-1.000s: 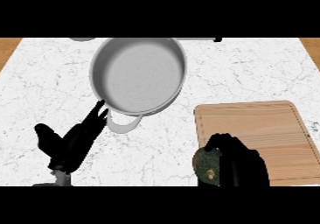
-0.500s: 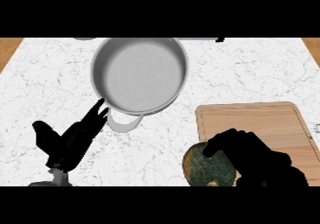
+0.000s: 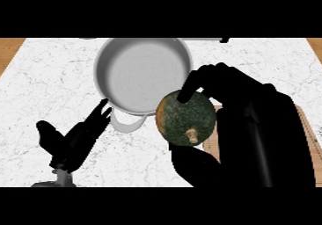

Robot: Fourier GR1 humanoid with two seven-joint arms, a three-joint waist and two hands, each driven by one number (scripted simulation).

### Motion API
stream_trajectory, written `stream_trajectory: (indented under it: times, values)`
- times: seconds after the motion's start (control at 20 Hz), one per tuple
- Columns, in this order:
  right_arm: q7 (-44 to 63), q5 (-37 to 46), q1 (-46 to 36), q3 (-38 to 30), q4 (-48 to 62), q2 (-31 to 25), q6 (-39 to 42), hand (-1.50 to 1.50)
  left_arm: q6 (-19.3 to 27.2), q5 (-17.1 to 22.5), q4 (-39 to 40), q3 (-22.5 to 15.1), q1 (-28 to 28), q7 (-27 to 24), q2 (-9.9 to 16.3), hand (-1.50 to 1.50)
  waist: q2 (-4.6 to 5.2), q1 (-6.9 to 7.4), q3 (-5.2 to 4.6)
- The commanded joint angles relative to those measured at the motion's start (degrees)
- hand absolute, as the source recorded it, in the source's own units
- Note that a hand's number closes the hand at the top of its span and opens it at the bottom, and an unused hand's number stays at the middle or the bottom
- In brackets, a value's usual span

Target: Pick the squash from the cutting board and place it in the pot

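Observation:
A dark green squash (image 3: pixel 185 117) with a tan stem end is held up off the counter, close to the camera. My right hand (image 3: pixel 251 123) is shut on it, fingers curled over its top and thumb under it. The squash hangs just right of the grey pot (image 3: pixel 143 74), overlapping the pot's near right rim in the view. The wooden cutting board (image 3: pixel 312 132) is mostly hidden behind my right hand and forearm; only strips show on either side of the forearm. My left hand (image 3: pixel 76 138) rests open at the lower left, fingers pointing up toward the pot's handle.
The pot's near handle (image 3: pixel 128 124) sticks out toward my left hand. The white marble counter (image 3: pixel 40 83) spreads left of the pot, with wooden strips at the far corners.
My right hand has lifted the squash up and left from the board's near left corner, toward the pot. The left hand has stayed put.

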Motion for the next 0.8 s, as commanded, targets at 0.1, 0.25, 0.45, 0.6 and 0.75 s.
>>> stream_trajectory:
  times: [0.1, 0.25, 0.45, 0.6, 0.75]
  values:
    - [-0.3, -5.3, -12.2, -9.1, 19.5, 0.5, -6.2, 1.50, 0.8, -2.7, 0.2, -2.0, -0.6, -1.3, -1.2, 0.00, 0.29, 0.26, 0.03]
    - [-2.7, -8.3, -18.1, -9.4, 29.3, 0.6, -10.6, 1.50, 0.8, -1.1, -0.9, -1.6, -1.0, 1.5, -1.4, 0.00, 0.29, 0.64, 0.04]
    - [-6.2, -10.4, -25.1, -9.9, 43.1, 0.6, -16.0, 1.50, -0.5, -2.2, -1.0, -2.8, 1.7, -2.1, -1.6, 0.00, 0.36, 1.18, 0.01]
    - [-16.3, -9.8, -25.4, -14.3, 52.4, 0.6, -19.5, 1.50, -1.2, -0.2, 0.9, 0.1, -1.8, -0.7, -0.6, 0.00, 0.51, 0.51, 0.04]
    - [-17.6, -11.7, -29.4, -12.5, 61.5, 0.6, -25.6, 1.50, -1.3, -0.8, -1.7, -0.9, 0.9, -0.5, -0.4, 0.00, 0.52, 1.15, 0.03]
